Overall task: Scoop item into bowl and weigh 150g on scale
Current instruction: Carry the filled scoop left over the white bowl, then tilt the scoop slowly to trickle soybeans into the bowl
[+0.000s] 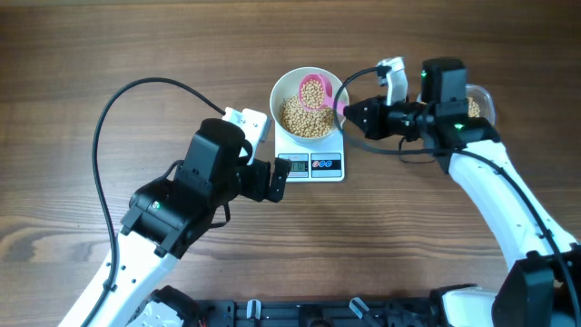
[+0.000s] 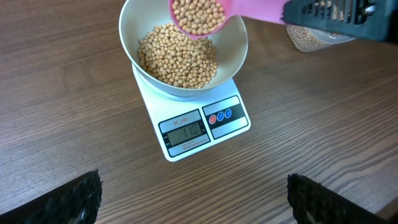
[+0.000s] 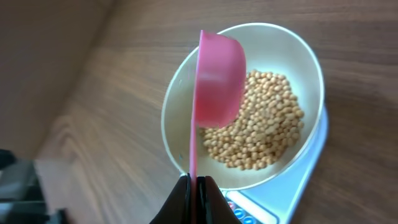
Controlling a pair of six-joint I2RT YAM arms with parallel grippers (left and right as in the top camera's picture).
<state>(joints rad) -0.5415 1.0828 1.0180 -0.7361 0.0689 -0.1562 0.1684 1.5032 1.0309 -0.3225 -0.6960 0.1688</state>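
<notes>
Light is bright, soft and even in all three views. In the overhead view the arms throw only faint, diffuse shadows on the table (image 1: 73, 54). In the right wrist view the wood pales into hazy blur toward 9 o'clock, and the pink scoop (image 3: 217, 81) looks slightly soft. In the left wrist view the bowl (image 2: 132, 34) casts a soft shadow on the scale (image 2: 199, 127) toward 6 o'clock, and the display digits are fuzzy.

Probably a robotics lab or test bench, going by the tabletop alone, with the room beyond out of view. Wood-grain table (image 1: 73, 54) carrying two white-and-black robot arms, left arm (image 1: 172, 204) and right arm (image 1: 495, 186). Black cable (image 1: 136, 85) looping loose over the surface; dark mounting rail (image 1: 300, 313) along the near edge. Small kitchen scale (image 1: 313, 165) a domestic touch.
</notes>
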